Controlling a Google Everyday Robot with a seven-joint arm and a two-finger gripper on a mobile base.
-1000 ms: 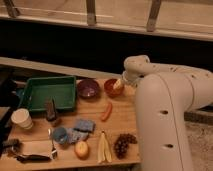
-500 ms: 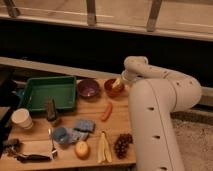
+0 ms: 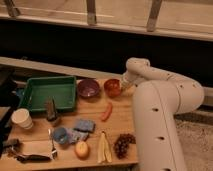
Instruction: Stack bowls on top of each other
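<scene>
Orange-red bowl [image 3: 112, 87]: it sits on the wooden table [image 3: 92, 150], at the back edge, right side up.
Purple bowl [image 3: 88, 88]: it sits just to the left of the orange-red bowl. The two are side by side, not stacked.
Step now: I think the robot is reaching for the orange-red bowl to pick it up. No bowl is off the table yet.
Next move: I think it must grab the rim of the orange-red bowl, lift it, carry it left and set it down inside the purple bowl.
Gripper [image 3: 121, 88]: it is at the right rim of the orange-red bowl, at the end of the big white arm [image 3: 160, 107]. It looks like it is touching the rim.
Gripper fingers: I cannot tell how they stand.
Green tray [image 3: 31, 100]: left of the purple bowl.
Red pepper [image 3: 106, 111]: on the table just in front of the orange-red bowl.
</scene>
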